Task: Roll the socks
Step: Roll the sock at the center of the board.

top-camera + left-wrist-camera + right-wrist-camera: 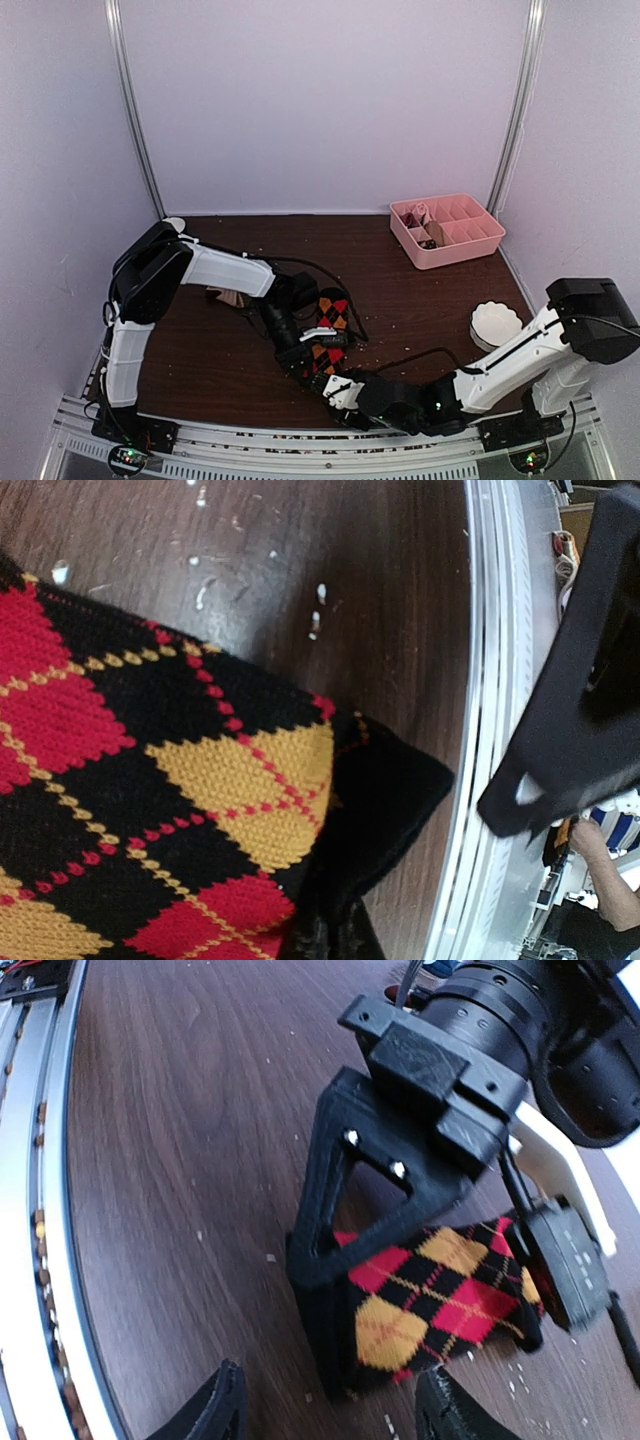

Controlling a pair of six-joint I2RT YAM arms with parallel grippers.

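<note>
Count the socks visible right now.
2. The argyle sock lies near the front centre of the table. A tan sock peeks out behind the left arm, mostly hidden. More may sit in the pink tray; unclear.

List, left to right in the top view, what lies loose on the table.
tan sock → argyle sock → bowl. The tray is left out: its span overlaps the bowl's.
</note>
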